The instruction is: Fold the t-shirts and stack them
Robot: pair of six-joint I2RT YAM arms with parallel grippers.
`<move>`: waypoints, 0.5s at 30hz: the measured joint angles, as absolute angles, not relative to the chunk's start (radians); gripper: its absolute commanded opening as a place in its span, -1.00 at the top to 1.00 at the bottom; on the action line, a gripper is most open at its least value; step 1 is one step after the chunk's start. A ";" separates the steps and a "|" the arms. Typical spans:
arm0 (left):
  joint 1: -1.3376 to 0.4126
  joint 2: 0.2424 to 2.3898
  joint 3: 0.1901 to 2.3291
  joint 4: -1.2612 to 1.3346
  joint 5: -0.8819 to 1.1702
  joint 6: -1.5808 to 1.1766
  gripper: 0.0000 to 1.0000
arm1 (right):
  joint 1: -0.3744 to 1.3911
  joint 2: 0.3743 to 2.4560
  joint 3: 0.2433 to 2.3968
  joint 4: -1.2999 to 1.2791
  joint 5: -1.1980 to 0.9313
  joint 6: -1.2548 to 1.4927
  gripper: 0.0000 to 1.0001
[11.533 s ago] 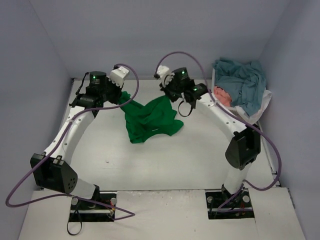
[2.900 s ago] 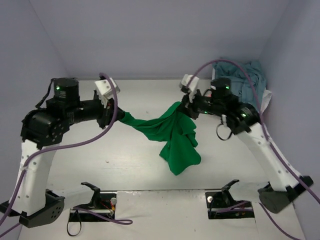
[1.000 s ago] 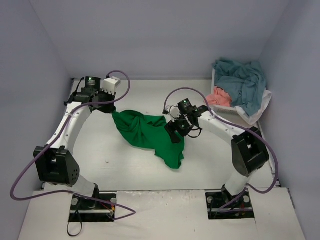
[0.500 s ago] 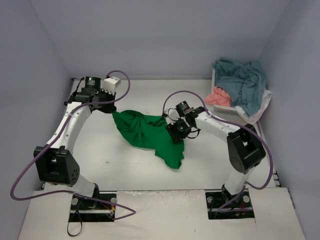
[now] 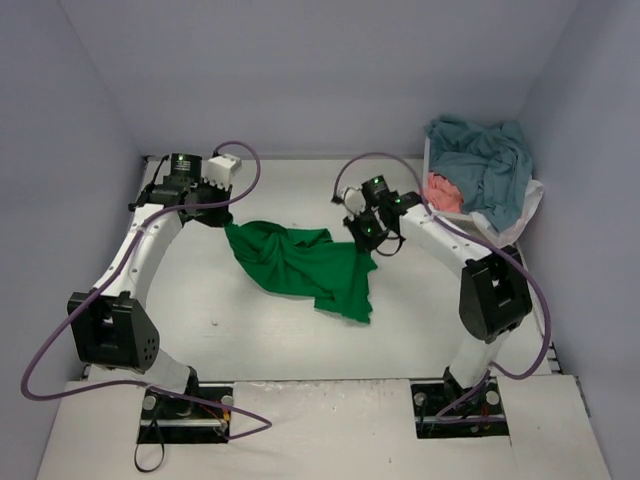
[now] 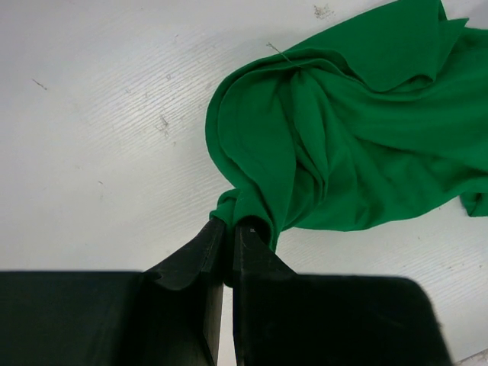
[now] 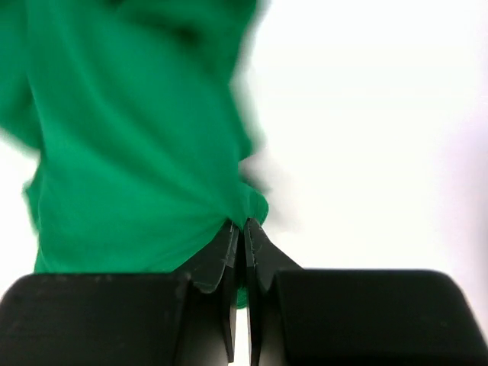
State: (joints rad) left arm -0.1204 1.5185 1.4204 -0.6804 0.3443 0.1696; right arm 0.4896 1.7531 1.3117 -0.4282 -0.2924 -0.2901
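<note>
A bright green t-shirt [image 5: 300,265] lies crumpled in the middle of the table, stretched between both arms. My left gripper [image 5: 226,226] pinches its left end; in the left wrist view that gripper [image 6: 229,226] is shut on a bunched fold of the green t-shirt [image 6: 343,145]. My right gripper [image 5: 366,250] holds the right edge, and the right wrist view shows this gripper [image 7: 240,226] shut on the green t-shirt [image 7: 137,130], blurred by motion. More t-shirts, teal [image 5: 480,165] and salmon pink [image 5: 443,192], are heaped at the back right.
A white mesh basket [image 5: 525,212] holds the heap by the right wall. Purple cables loop off both arms. Blue-grey walls close in the table [image 5: 260,330] on three sides. The arm bases sit at the near edge.
My right gripper closed on the green shirt's right edge and pulled it back and to the right, spreading the cloth. The left arm kept its grip and moved lower.
</note>
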 measured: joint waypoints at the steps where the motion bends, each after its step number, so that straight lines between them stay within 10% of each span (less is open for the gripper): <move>1: -0.120 1.518 1.420 -0.681 0.343 0.168 1.00 | 0.465 1.760 1.363 -0.432 -0.274 -0.294 1.00; 15: -0.117 1.518 1.439 -0.694 0.306 0.151 1.00 | 0.182 1.692 1.670 -0.414 -0.263 -0.340 1.00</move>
State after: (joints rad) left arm -0.1173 1.5185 1.4395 -0.6941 0.3058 0.1509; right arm 0.1822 1.6917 1.6699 -0.4145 -0.2626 -0.3397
